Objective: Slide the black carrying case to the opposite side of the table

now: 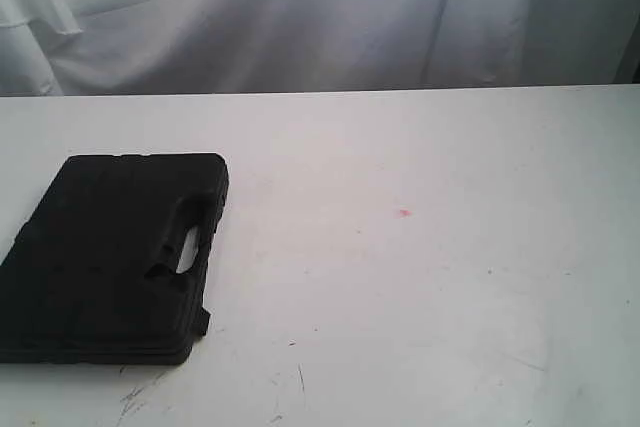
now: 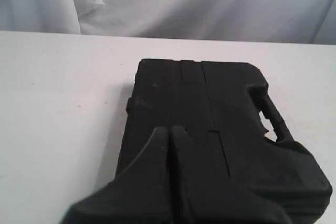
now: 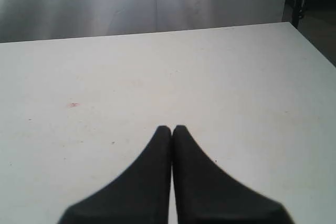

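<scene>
The black carrying case [image 1: 105, 252] lies flat on the left side of the white table [image 1: 430, 277], its handle slot facing the table's middle. Neither gripper shows in the exterior view. In the left wrist view my left gripper [image 2: 169, 129] is shut with nothing between its fingers, and it hangs over the near part of the case [image 2: 210, 124]. My right gripper [image 3: 171, 128] is shut and empty too, above bare table [image 3: 220, 77] with no case in its view.
A small red speck [image 1: 404, 213] marks the tabletop near the middle. Dark scratches [image 1: 300, 377] run along the front edge. A white curtain [image 1: 300, 17] hangs behind the table's far edge. The table's right edge [image 3: 315, 45] shows in the right wrist view.
</scene>
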`<state>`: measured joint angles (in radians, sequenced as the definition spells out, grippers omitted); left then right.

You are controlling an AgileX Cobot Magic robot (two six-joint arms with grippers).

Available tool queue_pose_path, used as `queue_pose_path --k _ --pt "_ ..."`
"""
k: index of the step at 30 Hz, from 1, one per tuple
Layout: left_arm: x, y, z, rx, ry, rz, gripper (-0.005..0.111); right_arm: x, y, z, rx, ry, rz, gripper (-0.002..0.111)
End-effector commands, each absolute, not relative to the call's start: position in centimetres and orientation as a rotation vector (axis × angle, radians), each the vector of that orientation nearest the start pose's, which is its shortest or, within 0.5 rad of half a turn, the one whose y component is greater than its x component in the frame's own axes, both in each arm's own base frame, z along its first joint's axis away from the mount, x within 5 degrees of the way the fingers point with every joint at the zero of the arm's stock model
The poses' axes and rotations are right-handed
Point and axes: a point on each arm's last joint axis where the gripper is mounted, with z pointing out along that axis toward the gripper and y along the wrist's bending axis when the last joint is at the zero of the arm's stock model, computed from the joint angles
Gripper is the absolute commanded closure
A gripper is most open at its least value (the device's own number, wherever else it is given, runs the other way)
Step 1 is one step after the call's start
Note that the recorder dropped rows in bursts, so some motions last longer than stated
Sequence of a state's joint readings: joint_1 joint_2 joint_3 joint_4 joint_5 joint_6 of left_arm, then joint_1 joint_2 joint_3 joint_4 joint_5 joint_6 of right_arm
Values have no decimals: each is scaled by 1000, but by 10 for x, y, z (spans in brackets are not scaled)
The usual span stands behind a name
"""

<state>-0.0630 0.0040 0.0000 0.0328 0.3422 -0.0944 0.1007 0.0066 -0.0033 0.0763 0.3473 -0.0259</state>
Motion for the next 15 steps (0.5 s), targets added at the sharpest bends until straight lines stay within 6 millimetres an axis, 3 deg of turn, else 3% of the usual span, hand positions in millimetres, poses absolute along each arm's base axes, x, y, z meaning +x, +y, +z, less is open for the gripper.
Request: queue_pose_path --k 1,10,15 --pt "55 -3 191 -2 1726 -94 107 53 7 182 -72 1828 113 108" --pt "55 -4 220 5 1407 -113 107 53 7 182 -72 1828 113 108" --pt "55 -4 223 6 1377 -115 107 53 7 182 -72 1828 113 108"
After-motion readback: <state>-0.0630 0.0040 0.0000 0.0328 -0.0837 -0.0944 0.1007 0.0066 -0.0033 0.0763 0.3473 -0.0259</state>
